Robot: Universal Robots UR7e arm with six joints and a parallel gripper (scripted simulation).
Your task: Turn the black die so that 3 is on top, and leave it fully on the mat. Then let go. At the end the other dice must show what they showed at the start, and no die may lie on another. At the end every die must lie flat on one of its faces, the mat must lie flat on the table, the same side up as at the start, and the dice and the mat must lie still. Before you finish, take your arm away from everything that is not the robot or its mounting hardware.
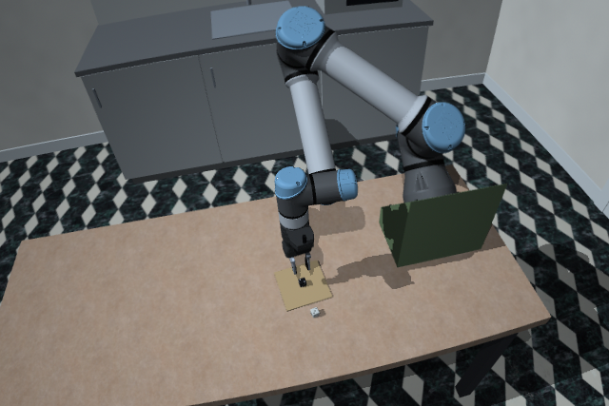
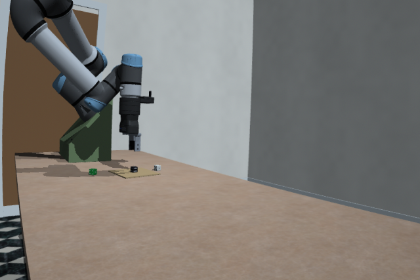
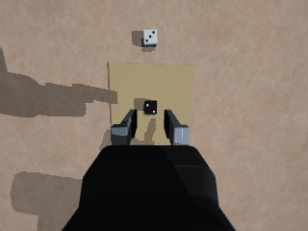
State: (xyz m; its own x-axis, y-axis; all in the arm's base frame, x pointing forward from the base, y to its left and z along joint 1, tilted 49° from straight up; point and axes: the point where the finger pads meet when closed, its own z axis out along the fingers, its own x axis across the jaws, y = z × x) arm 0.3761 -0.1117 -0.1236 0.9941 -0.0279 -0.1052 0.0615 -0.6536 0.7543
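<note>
The black die lies flat on the tan mat, near its middle, with white pips on top; it also shows in the top view and the exterior view. My gripper is open and empty, well above the mat and straight over the die. In the exterior view the fingers hang clear above the die. In the top view the gripper stands just behind the die.
A white die lies on the table just off the mat's edge, also seen in the top view and the exterior view. A green die lies on the table beside the mat. A green box stands near the arm's base.
</note>
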